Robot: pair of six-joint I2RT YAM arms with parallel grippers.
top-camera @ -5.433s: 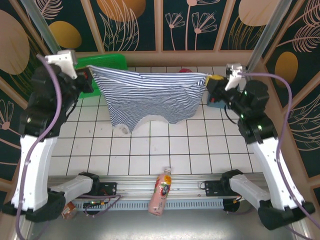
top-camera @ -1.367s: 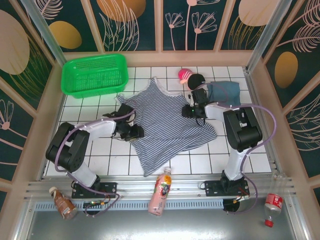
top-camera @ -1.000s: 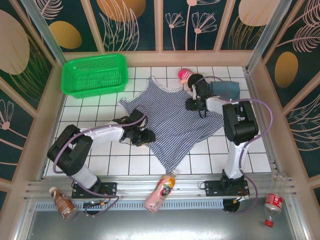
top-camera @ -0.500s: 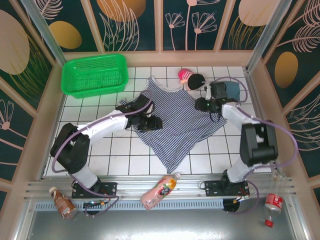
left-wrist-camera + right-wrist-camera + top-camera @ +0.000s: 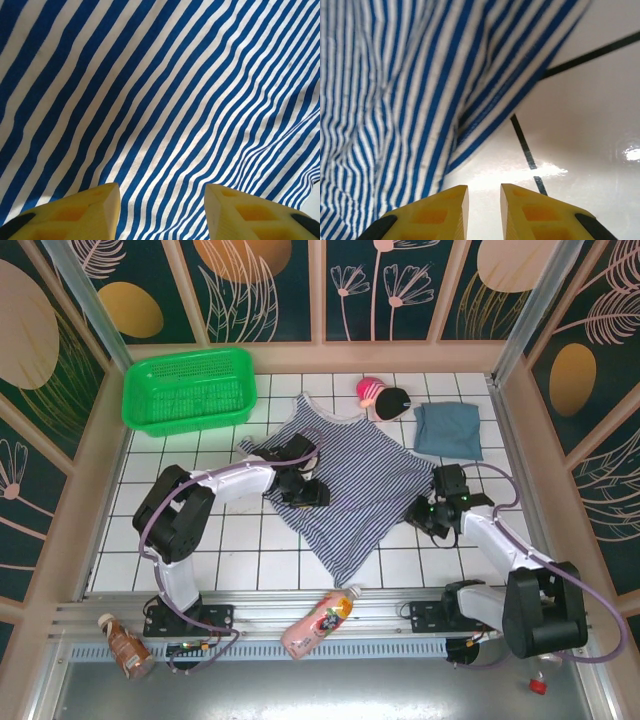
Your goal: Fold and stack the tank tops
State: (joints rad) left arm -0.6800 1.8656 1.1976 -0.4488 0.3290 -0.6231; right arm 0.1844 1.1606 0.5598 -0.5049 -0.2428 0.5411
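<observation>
The striped tank top (image 5: 355,475) lies spread flat on the tiled table, straps toward the back and one corner toward the front rail. The blue-grey tank top (image 5: 448,430) rests folded at the back right. My left gripper (image 5: 306,490) hovers low over the left part of the striped top, with stripes (image 5: 165,90) across the left wrist view. This gripper (image 5: 162,197) is half open with nothing between its fingers. My right gripper (image 5: 424,512) is at the striped top's right edge (image 5: 410,100), over bare tile (image 5: 580,125). Its fingers (image 5: 484,195) stand a narrow gap apart, holding nothing.
A green basket (image 5: 188,388) stands at the back left. The pink-and-black toy (image 5: 383,397) lies behind the striped top. A pink bottle (image 5: 315,620) lies on the front rail near the top's front corner, and a brown bottle (image 5: 120,645) lies below at the left.
The striped top, earlier held up by both grippers, now lies on the table. My right gripper has moved from beside the blue-grey top toward the front. The left has shifted well to the right, toward the front and down.
</observation>
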